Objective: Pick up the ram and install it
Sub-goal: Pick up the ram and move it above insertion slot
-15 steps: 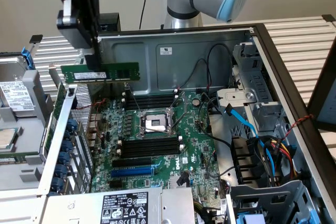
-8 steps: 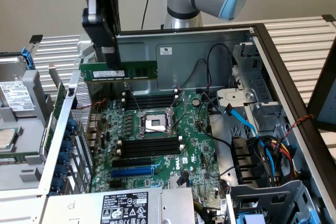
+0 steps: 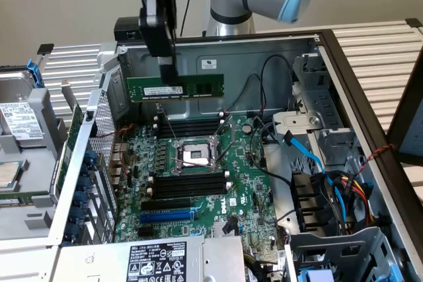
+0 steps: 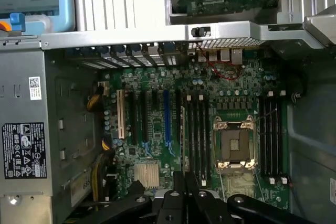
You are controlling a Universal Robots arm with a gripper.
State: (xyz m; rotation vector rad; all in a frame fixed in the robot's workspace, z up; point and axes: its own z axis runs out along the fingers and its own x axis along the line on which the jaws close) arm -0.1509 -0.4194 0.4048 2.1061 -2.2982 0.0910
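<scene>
Robot arm's end effector (image 3: 170,78) is clamped on one ram (image 3: 198,88), which hangs level beneath it, over the motherboard (image 3: 198,209), near the open case's rear wall. Two banks of black memory slots (image 3: 188,127) flank one processor socket (image 3: 195,156).

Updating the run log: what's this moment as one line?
end effector: shut on ram | ram: level, held clear of motherboard | memory slots: empty | installed: no
</scene>
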